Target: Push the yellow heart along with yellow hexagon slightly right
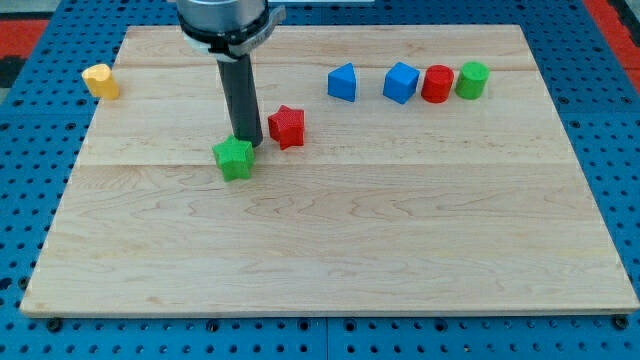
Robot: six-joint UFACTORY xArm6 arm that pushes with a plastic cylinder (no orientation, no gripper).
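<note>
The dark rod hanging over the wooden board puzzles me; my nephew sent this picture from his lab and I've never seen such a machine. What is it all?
That rod is the end of a robot arm. It has no jaws and holds nothing; its lower end, my tip, slides along the wooden board and pushes blocks. One camera looks down at the board from the front. The tip stands just behind the green star, with the red star to its right. Far at the view's upper left sits one yellow block, its shape unclear; I see no second yellow one. Along the top right stand a blue triangular block, a blue cube, a red cylinder and a green cylinder.
</note>
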